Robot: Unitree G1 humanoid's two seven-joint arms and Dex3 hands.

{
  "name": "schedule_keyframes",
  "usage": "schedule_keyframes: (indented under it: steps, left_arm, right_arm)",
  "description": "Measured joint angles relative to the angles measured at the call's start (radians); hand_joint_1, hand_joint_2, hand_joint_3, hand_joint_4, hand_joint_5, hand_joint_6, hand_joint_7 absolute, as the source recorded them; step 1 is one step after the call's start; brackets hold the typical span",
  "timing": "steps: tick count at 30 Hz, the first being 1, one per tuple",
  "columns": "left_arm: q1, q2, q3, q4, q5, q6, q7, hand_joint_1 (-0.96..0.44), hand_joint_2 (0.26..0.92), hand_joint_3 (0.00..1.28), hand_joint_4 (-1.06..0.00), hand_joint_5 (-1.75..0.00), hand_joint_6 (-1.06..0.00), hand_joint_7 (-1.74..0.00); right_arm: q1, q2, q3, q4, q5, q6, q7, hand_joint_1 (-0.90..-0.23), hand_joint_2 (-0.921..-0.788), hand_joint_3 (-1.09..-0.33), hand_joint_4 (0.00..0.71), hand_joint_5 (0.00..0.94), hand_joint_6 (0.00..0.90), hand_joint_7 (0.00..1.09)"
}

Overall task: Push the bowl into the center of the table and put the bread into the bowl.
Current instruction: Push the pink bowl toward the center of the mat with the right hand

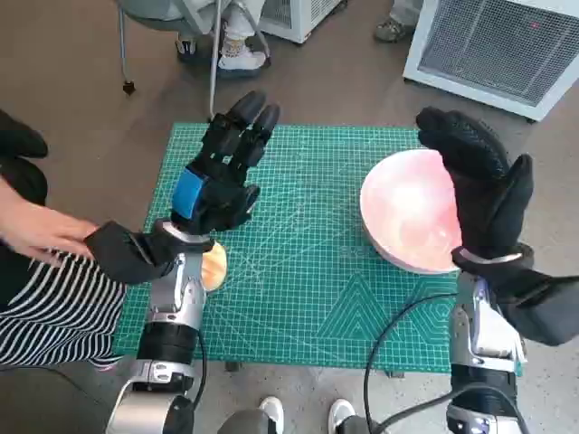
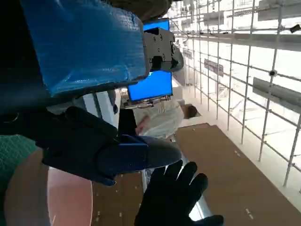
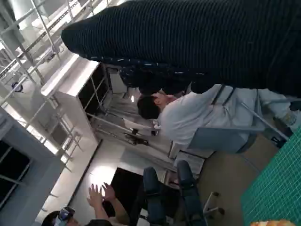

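Partly hidden bread [image 1: 214, 268] under left hand [image 1: 217, 176], fingers spread, right hand [image 1: 484, 185] covering bowl [image 1: 407, 221] edge, empty.

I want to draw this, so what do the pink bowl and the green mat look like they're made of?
The bowl looks like smooth plastic or glazed ceramic: its pink inside shines with soft glare, but the look alone cannot settle which. The mat looks like a rubbery, matte cutting mat: flat green, printed with a fine pale grid and angled guide lines, with no shine.
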Motion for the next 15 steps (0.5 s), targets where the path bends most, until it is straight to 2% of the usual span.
schedule_keyframes:
  steps: [15]
  left_arm:
    - [0.0, 0.008, 0.0, -0.004, 0.0, 0.0, -0.002, -0.68, 0.921, 0.41, -0.06, 0.0, 0.0, -0.43]
  right_arm:
    - [0.0, 0.002, 0.0, -0.001, 0.0, -0.01, 0.0, -0.688, -0.921, -0.746, 0.191, 0.001, 0.135, 0.36]
